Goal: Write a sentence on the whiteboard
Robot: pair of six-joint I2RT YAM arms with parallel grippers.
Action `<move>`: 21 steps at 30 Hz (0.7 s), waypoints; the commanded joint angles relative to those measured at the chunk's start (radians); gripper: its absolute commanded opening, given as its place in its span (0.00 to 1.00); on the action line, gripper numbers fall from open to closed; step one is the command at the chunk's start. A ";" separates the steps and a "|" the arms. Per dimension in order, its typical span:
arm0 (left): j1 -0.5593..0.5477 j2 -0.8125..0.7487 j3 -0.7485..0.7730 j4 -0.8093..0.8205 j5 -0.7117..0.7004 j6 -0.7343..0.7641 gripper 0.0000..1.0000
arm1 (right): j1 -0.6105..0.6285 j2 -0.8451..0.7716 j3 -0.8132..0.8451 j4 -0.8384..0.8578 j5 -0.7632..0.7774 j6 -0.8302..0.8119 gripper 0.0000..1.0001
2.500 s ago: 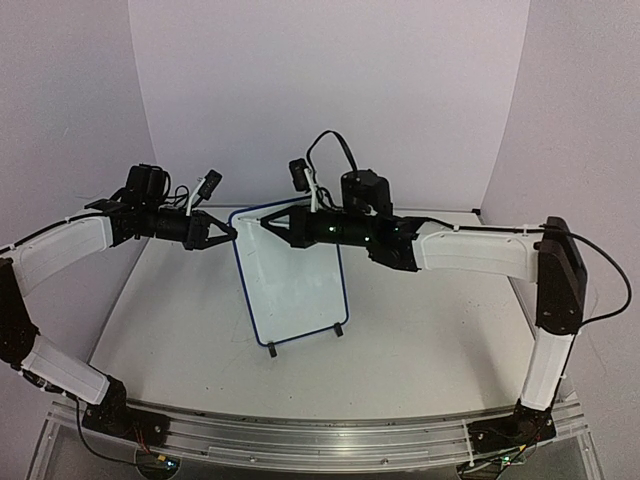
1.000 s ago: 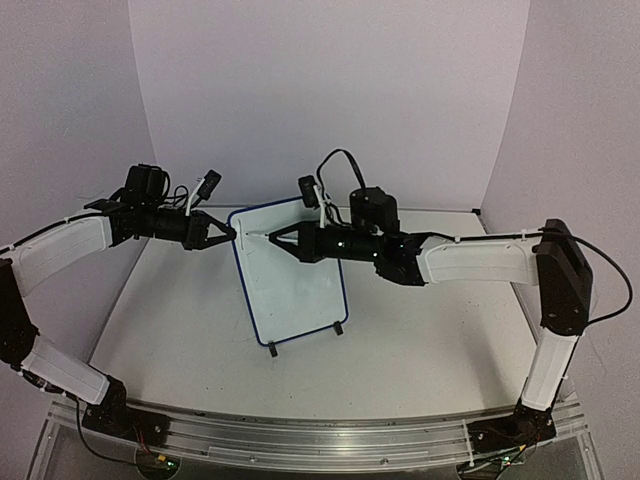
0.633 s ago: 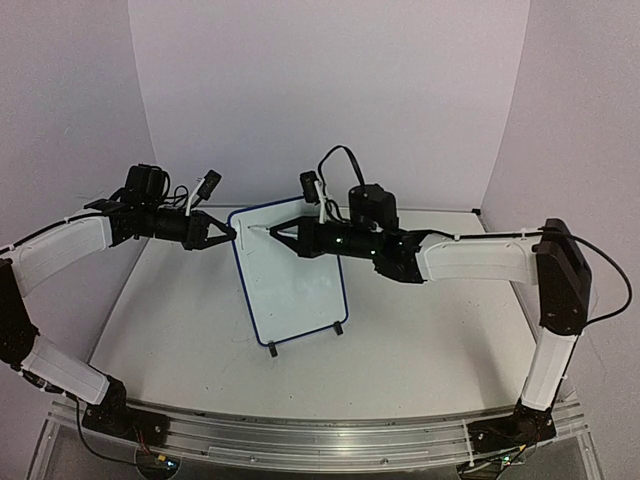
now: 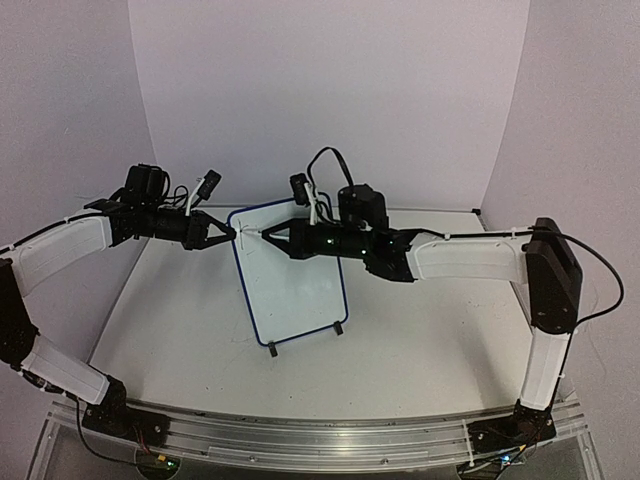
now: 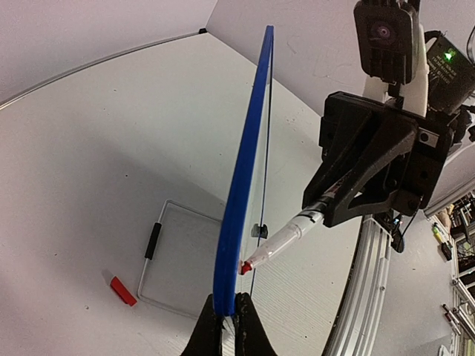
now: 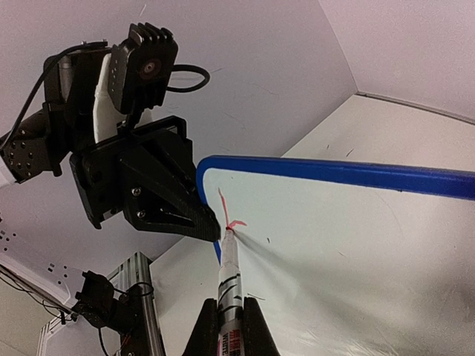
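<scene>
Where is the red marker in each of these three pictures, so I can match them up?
Top external: the marker is just left of centre, its tip at the upper left corner of the whiteboard.
Left wrist: the marker slants in from the right, lower centre, red tip beside the board.
Right wrist: the marker rises from bottom centre to a red stroke.
Shared landmark: the blue frame.

In the right wrist view the marker (image 6: pixel 228 274) runs off the frame at 6 o'clock, its label too blurred to read. The red mark (image 6: pixel 226 211) is perhaps the start of a letter. The board (image 6: pixel 356 245) is cut off at 3 o'clock.

From above, that mark is too small to see, and the right claw (image 4: pixel 265 235) covers the board's 1 o'clock corner.

The left wrist view shows the board edge-on, its white face hidden. The left claw (image 5: pixel 226 330) is cut off at 6 o'clock.
</scene>
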 commanded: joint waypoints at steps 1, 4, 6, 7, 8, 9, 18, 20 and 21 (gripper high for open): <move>-0.007 -0.010 -0.005 -0.035 -0.037 0.046 0.00 | -0.005 0.005 0.013 -0.021 0.044 -0.013 0.00; -0.007 -0.013 -0.005 -0.035 -0.039 0.046 0.00 | -0.004 -0.006 -0.001 -0.020 0.061 -0.012 0.00; -0.007 -0.014 -0.005 -0.035 -0.040 0.046 0.00 | -0.004 -0.021 -0.018 -0.015 0.085 -0.012 0.00; -0.007 -0.015 -0.005 -0.035 -0.041 0.046 0.00 | -0.004 -0.029 -0.028 -0.012 0.096 -0.011 0.00; -0.007 -0.015 -0.005 -0.035 -0.041 0.046 0.00 | -0.004 -0.036 -0.038 -0.008 0.106 -0.011 0.00; -0.007 -0.015 -0.004 -0.035 -0.041 0.046 0.00 | -0.004 -0.043 -0.047 -0.004 0.114 -0.010 0.00; -0.008 -0.015 -0.005 -0.037 -0.041 0.045 0.00 | -0.004 -0.072 -0.076 0.013 0.102 -0.010 0.00; -0.008 -0.015 -0.005 -0.038 -0.042 0.046 0.00 | -0.004 -0.080 -0.083 0.034 0.059 -0.013 0.00; -0.007 -0.015 -0.005 -0.038 -0.043 0.046 0.00 | -0.004 -0.088 -0.092 0.051 0.035 -0.013 0.00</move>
